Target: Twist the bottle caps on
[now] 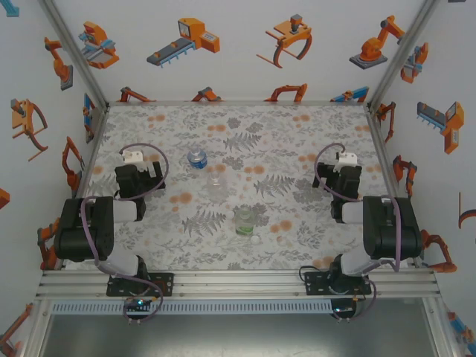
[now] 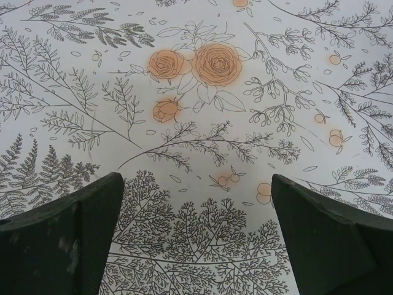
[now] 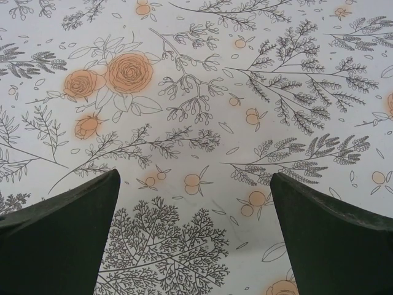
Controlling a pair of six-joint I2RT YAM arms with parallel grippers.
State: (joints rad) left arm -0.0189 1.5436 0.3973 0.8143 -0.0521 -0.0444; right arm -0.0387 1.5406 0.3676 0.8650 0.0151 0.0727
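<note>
Three bottles stand upright in the middle of the table in the top view: a blue-labelled bottle (image 1: 197,158) at the back, a colourless bottle (image 1: 216,183) in front of it, and a green-tinted bottle (image 1: 244,221) nearest the arms. One small whitish bottle cap (image 1: 255,239) lies on the cloth just in front and right of the green bottle. My left gripper (image 1: 140,179) (image 2: 198,178) hovers at the left side, open and holding nothing. My right gripper (image 1: 340,180) (image 3: 195,175) hovers at the right side, also open and holding nothing. Both are well apart from the bottles.
The table (image 1: 297,134) carries a floral cloth and is enclosed by aluminium frame posts and white walls printed with orange robots. A metal rail (image 1: 238,281) with both arm bases runs along the near edge. Both wrist views look down on bare cloth (image 2: 196,110) (image 3: 196,92).
</note>
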